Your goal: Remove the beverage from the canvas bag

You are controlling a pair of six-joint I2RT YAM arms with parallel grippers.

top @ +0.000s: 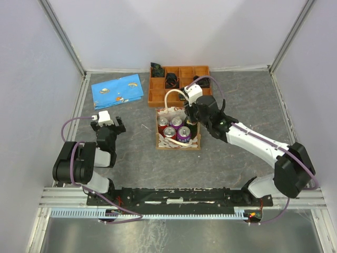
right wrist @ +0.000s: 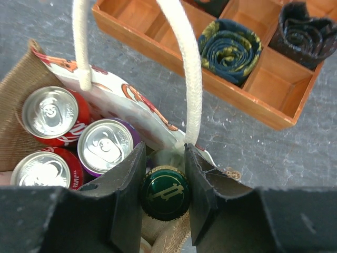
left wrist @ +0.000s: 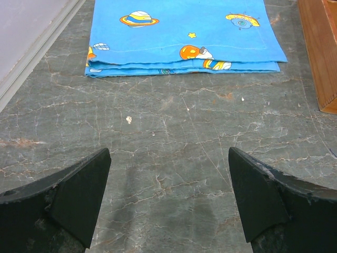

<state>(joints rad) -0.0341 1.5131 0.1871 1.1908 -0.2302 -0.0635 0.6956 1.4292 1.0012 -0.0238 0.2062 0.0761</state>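
The canvas bag (top: 159,140) stands mid-table, cream with a red print and looped handles (right wrist: 192,79). Inside it are two red cans (right wrist: 51,112) and two purple cans (right wrist: 105,146). At its right corner stands the beverage, a bottle with a dark green cap (right wrist: 165,191). My right gripper (right wrist: 165,174) reaches down into that corner and is shut on the bottle's cap, one finger on each side. In the top view the right gripper (top: 190,120) covers the bottle. My left gripper (left wrist: 169,153) hovers open over bare table, left of the bag, holding nothing.
An orange compartment tray (top: 157,96) with rolled ties (right wrist: 230,43) sits just behind the bag. A folded blue space-print cloth (top: 117,90) lies at the back left, ahead of the left gripper. Grey walls enclose the table.
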